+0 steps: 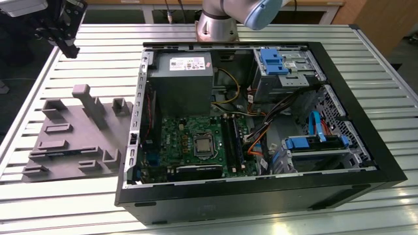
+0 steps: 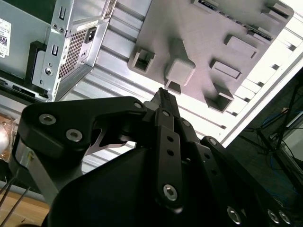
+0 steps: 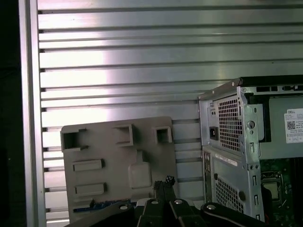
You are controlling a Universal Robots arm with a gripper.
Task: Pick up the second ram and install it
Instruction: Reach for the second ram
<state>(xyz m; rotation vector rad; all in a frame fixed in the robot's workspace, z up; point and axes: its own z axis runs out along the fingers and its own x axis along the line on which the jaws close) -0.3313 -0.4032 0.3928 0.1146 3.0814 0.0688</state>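
One angular matte-black end effector [image 2: 161, 92]

Slatted alu table [image 1: 104, 63] carries grey plastic block [image 1: 72, 132] w/ upright posts, just beside open PC case [image 1: 261, 200].

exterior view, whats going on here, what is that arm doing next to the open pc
A robot arm's gripper hangs over the slatted table at the exterior view's far left, apart from the open computer case. Its fingers are shut with nothing between them. In both wrist views it points toward the grey fixture block that lies beside the case, without touching it.
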